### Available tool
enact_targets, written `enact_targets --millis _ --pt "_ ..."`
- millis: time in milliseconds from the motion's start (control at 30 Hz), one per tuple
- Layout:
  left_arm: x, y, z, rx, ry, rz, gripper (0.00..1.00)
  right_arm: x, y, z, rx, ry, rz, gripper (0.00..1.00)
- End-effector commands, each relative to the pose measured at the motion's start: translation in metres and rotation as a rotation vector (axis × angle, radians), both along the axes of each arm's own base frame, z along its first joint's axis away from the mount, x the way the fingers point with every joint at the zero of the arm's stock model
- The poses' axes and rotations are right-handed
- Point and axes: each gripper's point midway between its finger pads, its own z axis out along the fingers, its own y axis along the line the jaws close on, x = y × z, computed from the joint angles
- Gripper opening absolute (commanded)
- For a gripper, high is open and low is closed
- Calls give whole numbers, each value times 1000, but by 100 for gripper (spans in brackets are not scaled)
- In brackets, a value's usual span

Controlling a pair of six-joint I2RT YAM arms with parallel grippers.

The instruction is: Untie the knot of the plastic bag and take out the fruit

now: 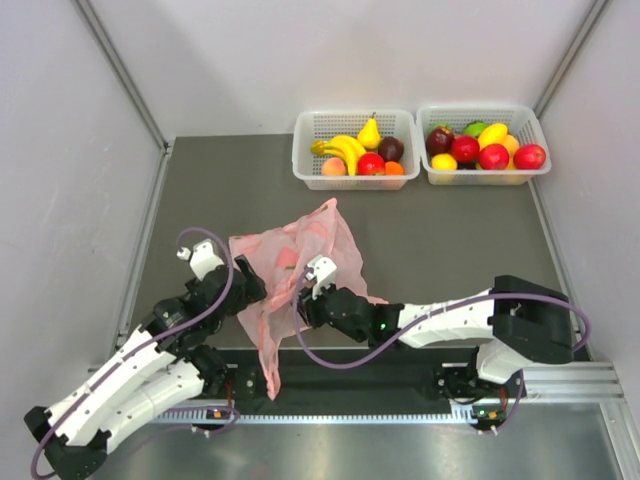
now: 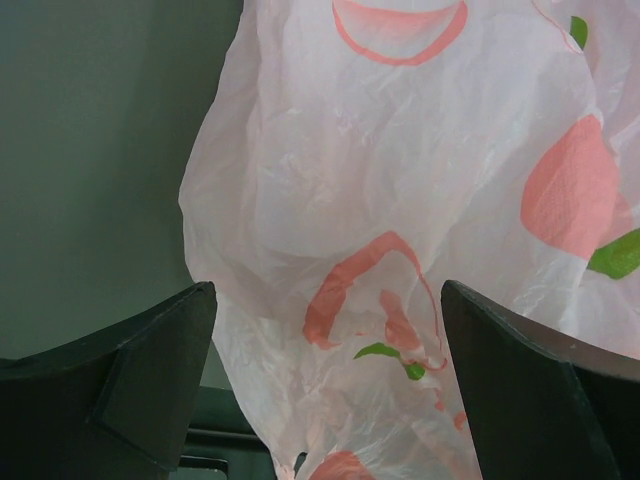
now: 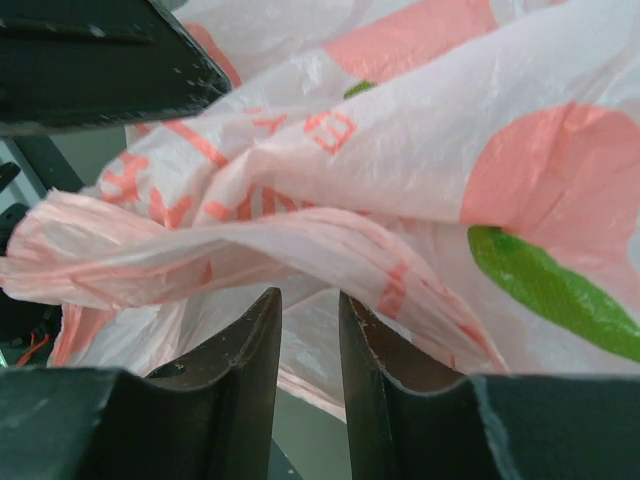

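The pink plastic bag (image 1: 300,250) is limp and crumpled above the dark table, with one strip (image 1: 268,360) trailing over the near edge. My left gripper (image 1: 252,283) is at its left side. In the left wrist view it (image 2: 328,300) stands wide open, with bag film (image 2: 400,180) between the fingers. My right gripper (image 1: 306,298) is at the bag's near middle. Its jaws (image 3: 308,297) are a narrow gap apart, and a twisted fold of bag (image 3: 200,250) lies just past the tips. I cannot make out the knot. Fruit, a pear (image 1: 370,132), a peach (image 1: 333,166) and a red apple (image 1: 370,163), lies in the left basket.
Two white baskets stand at the back: the left one (image 1: 305,150) also holds bananas (image 1: 345,150) and a dark purple fruit (image 1: 391,148), and the right one (image 1: 535,135) holds several mixed fruits. Grey walls close in both sides. The arms' rail (image 1: 400,380) runs along the near edge.
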Motion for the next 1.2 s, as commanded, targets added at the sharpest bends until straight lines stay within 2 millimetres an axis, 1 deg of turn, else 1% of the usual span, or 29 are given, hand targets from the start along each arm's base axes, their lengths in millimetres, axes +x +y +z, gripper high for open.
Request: enact_targets --millis 0,67,100,167,200,233,267,300,367,400,467,500,533,567,600,667,700,733,767,800,833,867,900,933,1000,1067,1100,1133,1167 --pt "18 -5 15 -2 -67 22 99 3 16 35 91 -49 -10 30" --pt "27 -12 14 -3 -81 22 96 2 17 33 84 -48 -1 30" --pt "28 -16 10 6 -79 -2 83 1 18 30 75 -45 5 30" --pt "31 -22 5 10 -70 -28 62 2 18 27 68 -41 1 30" --pt "33 -25 5 9 -72 -37 36 2 17 25 61 -42 -1 30" --pt "33 -26 3 17 -65 -40 24 3 16 24 57 -41 -8 30" --pt "33 -25 3 25 -60 -39 7 5 14 20 45 -41 -15 30" --pt "32 -24 7 26 -61 -40 0 7 13 16 35 -41 -25 30" --pt "34 -26 16 13 -82 -52 0 10 11 11 21 -38 -42 30" --pt "33 -28 21 9 -93 -72 0 14 9 4 11 -32 -64 30" --pt "33 -40 35 -49 -129 -130 0 19 5 0 14 -27 -91 32" --pt "34 -47 49 -90 -175 -159 0 21 2 -4 15 -20 -97 34" --pt "34 -54 56 -116 -198 -193 0 21 2 -4 24 -17 -95 36" --pt "29 -69 64 -165 -209 -271 0 21 3 -3 39 -13 -92 38" --pt "28 -75 70 -187 -226 -309 0 21 3 -1 49 -13 -93 44" --pt "26 -91 89 -243 -265 -386 0 20 2 -1 60 -12 -86 53" --pt "20 -102 89 -258 -239 -449 0 19 3 4 79 -11 -80 66" --pt "18 -108 91 -269 -231 -481 0 19 1 5 84 -10 -80 72" --pt "11 -117 102 -292 -237 -548 0 19 0 6 93 -8 -89 78" --pt "10 -120 104 -297 -233 -569 0 20 -2 8 98 -9 -102 83" --pt "11 -123 105 -296 -226 -578 0 22 -5 6 95 -9 -115 92" --pt "6 -127 114 -318 -229 -612 0 23 -6 6 94 -8 -121 94" --pt "3 -129 118 -328 -232 -628 0 26 -10 2 79 -4 -146 98" --pt "2 -129 123 -335 -242 -633 0 27 -11 0 72 -2 -156 99" --pt "2 -124 121 -314 -240 -620 0 33 -16 -9 36 8 -198 100" --pt "1 -121 111 -297 -216 -614 0 40 -23 -18 3 10 -262 100" --pt "0 -120 107 -294 -204 -607 0 45 -26 -19 -3 12 -290 100" --pt "-1 -118 94 -283 -179 -599 0 47 -30 -25 -27 14 -312 100" --pt "-1 -117 88 -281 -163 -591 0 53 -34 -28 -34 17 -343 100"
